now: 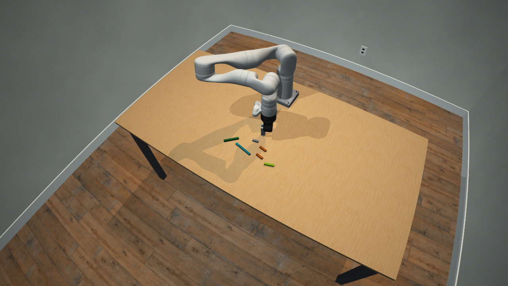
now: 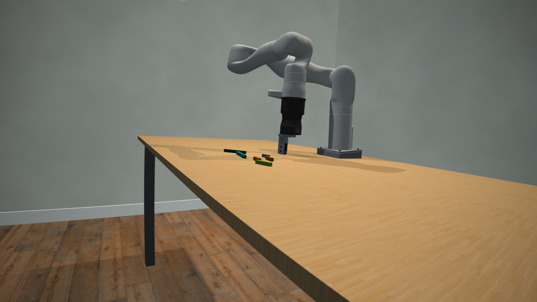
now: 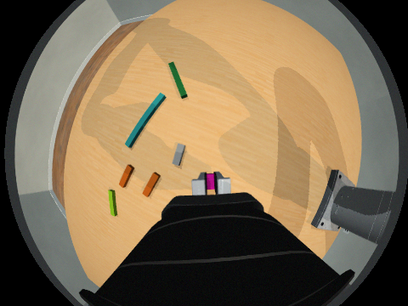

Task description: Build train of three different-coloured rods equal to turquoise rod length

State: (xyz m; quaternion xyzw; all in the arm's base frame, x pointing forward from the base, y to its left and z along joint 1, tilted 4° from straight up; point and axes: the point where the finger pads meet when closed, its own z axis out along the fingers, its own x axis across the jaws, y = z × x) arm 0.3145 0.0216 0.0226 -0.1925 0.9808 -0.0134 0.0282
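Above the desk (image 1: 337,159) (image 2: 337,210) (image 3: 238,38), lower the magenta rod (image 2: 285,153) (image 3: 211,181), pinched in the tool (image 1: 263,133) (image 2: 282,153) (image 3: 210,179), straight down until flat, check alignment for the grey rod (image 1: 255,140) (image 2: 265,154) (image 3: 178,155) near the tool, then release gently without dragging.

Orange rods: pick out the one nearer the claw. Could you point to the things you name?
The orange rod (image 1: 262,148) (image 2: 269,158) (image 3: 151,184) between the claw (image 1: 263,134) (image 2: 282,153) (image 3: 210,179) and the other orange rod; that other lies closer to the turquoise rod (image 1: 243,148) (image 2: 241,154) (image 3: 144,121).

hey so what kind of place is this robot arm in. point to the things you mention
Probably a plain indoor room set up as a robot workspace: a wooden table (image 1: 337,170) (image 2: 375,210) (image 3: 221,51), plank flooring (image 1: 149,231) (image 2: 75,259) and a grey wall with a power outlet (image 1: 362,50).
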